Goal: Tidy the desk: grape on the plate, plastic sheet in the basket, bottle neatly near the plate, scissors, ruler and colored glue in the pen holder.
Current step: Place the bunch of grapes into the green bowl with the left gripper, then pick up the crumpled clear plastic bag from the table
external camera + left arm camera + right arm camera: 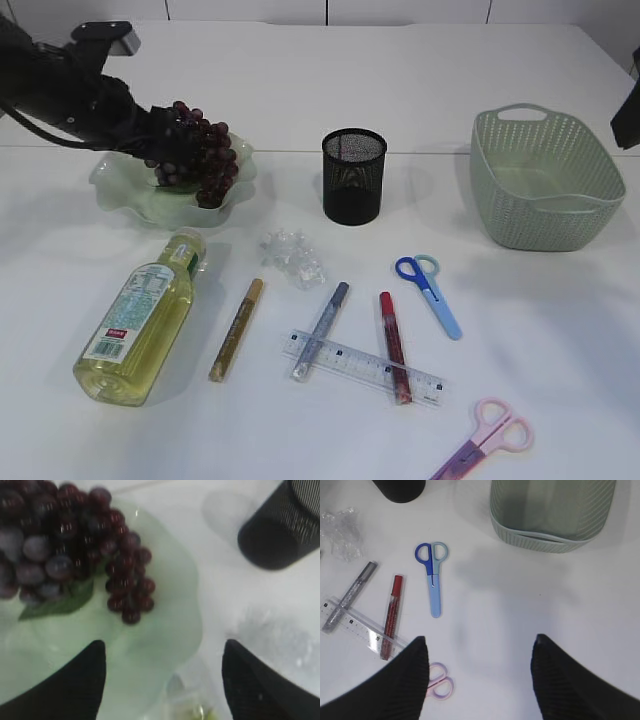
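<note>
Grape (195,150) sits on the plate (120,195) at upper left of the exterior frame. My left fingers (85,680) stand open, empty, above it; right fingers (560,680) open too. I'd lift straight up, avoiding snagging the bunch.

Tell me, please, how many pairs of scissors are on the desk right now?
2. The blue scissors lie right of the red glue stick, in front of the basket. The pink scissors lie at the near edge, partly cut off. None seems hidden.
</note>
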`<state>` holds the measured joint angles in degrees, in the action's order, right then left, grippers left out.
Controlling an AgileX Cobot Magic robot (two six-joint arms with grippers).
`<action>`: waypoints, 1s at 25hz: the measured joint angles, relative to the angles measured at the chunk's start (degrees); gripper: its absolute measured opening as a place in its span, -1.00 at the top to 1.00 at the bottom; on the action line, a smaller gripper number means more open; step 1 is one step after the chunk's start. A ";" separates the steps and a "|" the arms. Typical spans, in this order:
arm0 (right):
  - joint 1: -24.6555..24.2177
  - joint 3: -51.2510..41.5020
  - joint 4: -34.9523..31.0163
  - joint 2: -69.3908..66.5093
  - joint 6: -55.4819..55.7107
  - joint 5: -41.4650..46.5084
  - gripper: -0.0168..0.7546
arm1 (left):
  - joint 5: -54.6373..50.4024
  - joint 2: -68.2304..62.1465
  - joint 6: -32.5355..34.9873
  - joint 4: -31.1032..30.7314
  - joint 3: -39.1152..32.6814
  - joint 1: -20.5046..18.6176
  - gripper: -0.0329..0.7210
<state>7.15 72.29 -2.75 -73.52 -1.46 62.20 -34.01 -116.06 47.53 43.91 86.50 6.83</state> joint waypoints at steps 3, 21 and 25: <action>0.00 0.00 -0.11 0.00 0.00 0.00 -0.34 | -5.48 2.57 -13.32 -16.55 0.00 1.53 -0.47; 0.00 0.00 -1.67 0.00 -0.31 3.04 -0.34 | -16.07 26.86 -37.94 -36.37 -12.60 2.89 -0.32; 0.00 0.00 -2.56 0.00 -0.41 3.04 -0.34 | -16.30 32.47 -40.04 -36.50 -20.08 2.89 -0.29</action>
<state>7.15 72.29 -5.31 -73.52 -1.88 65.24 -50.30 -83.59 7.50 7.41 66.42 9.72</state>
